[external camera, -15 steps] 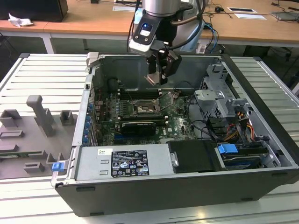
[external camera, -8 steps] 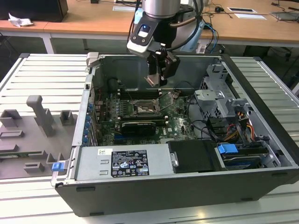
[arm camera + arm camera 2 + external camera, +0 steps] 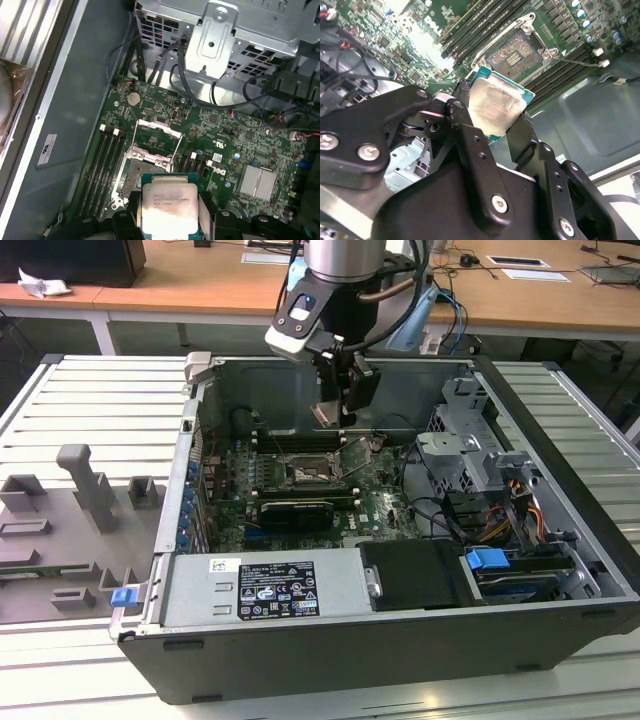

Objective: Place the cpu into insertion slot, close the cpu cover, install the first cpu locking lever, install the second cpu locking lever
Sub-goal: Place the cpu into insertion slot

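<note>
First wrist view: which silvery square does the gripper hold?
The smooth-topped cpu, clamped in the gripper; the finned heatsink sits on the circuit board.

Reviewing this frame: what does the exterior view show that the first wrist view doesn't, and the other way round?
Exterior view, not the first wrist view: the labelled power supply and a grey fixture tray on the exterior view's left. First wrist view, not the exterior view: a coin cell battery on the motherboard. Both: the end effector holding the cpu, not yet in the open insertion slot.
</note>
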You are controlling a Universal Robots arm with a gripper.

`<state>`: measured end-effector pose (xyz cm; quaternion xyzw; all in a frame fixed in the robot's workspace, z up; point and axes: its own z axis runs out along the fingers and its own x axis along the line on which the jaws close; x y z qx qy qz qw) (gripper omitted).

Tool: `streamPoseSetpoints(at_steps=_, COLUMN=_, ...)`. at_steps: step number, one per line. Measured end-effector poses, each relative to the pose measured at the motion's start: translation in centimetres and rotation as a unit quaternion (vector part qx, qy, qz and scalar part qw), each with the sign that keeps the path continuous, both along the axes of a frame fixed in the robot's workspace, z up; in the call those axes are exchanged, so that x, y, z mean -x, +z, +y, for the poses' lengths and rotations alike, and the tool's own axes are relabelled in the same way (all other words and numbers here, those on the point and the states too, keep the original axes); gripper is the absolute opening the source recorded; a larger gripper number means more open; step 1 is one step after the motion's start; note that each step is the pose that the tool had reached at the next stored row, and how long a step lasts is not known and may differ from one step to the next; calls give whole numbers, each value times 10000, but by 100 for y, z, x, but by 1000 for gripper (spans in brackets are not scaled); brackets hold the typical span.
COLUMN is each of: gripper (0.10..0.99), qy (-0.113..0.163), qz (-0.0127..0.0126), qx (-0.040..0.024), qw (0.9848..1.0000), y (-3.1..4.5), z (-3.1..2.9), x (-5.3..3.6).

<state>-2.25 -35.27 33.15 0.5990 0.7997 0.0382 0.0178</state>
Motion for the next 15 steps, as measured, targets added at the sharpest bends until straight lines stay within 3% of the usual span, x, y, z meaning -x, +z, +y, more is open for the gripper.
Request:
streamPoseSetpoints(at_steps=8, gripper=537, qy=-638, qz=17, qx=-1, qw=9980, y=-52, z=1, x=0)
streamPoseSetpoints(at_steps=15, gripper=537, qy=-754, qz=19, qx=1, qw=9972, y=-112, z=4, x=0)
